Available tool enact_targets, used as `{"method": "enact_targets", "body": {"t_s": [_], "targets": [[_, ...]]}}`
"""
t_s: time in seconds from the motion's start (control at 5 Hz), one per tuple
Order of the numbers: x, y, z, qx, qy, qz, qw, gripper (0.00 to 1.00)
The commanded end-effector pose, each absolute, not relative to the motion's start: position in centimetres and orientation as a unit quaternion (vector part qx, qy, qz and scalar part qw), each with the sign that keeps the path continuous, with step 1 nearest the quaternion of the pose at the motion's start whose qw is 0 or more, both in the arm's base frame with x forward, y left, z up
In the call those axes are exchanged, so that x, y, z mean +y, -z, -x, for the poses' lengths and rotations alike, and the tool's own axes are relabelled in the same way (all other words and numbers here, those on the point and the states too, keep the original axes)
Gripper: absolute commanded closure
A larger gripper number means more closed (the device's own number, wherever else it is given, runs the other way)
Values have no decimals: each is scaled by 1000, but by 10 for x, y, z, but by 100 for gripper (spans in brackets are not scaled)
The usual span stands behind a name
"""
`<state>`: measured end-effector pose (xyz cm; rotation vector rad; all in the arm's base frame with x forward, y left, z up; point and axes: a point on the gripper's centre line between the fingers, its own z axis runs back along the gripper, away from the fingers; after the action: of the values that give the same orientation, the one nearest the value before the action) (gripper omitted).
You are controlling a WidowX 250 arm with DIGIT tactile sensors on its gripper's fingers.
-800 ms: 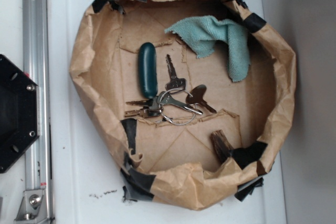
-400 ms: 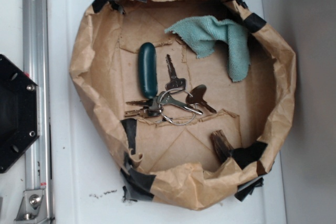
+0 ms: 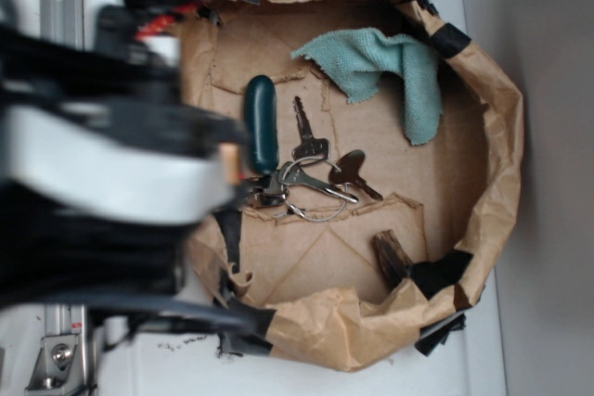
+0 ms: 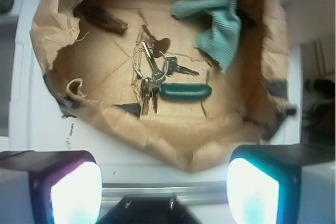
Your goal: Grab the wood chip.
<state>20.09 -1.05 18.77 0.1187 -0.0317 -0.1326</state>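
- Arm (image 3: 102, 173): blurred, newly entered at the left edge, covering the paper tray's (image 3: 501, 136) left wall; absent earlier.
- Gripper (image 4: 165, 192): fingers spread apart, empty, outside the tray's rim.
- One green key fob (image 3: 261, 123), one key bunch (image 3: 302, 183).
- One wood chip (image 3: 391, 258), lower right wall, unmoved.
- One teal cloth (image 3: 390, 71), top right.

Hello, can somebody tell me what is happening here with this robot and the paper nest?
The robot arm is over the left edge of the paper-lined nest, and its hand is open and holds nothing. The wood chip lies untouched near the nest's lower right wall, beside a black tape patch. A bunch of keys with a green fob lies in the middle, and a teal cloth at the top.
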Motion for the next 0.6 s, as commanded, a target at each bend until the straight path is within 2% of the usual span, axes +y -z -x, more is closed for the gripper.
{"method": "enact_targets", "body": {"t_s": [0.0,0.2,0.4], "targets": [[12,-146,-252,-36,151,-38,987,0],[9,-135,-271,-55,195,-44,978,0],[-8,-132,-278,-95,273,-59,956,0]]}}
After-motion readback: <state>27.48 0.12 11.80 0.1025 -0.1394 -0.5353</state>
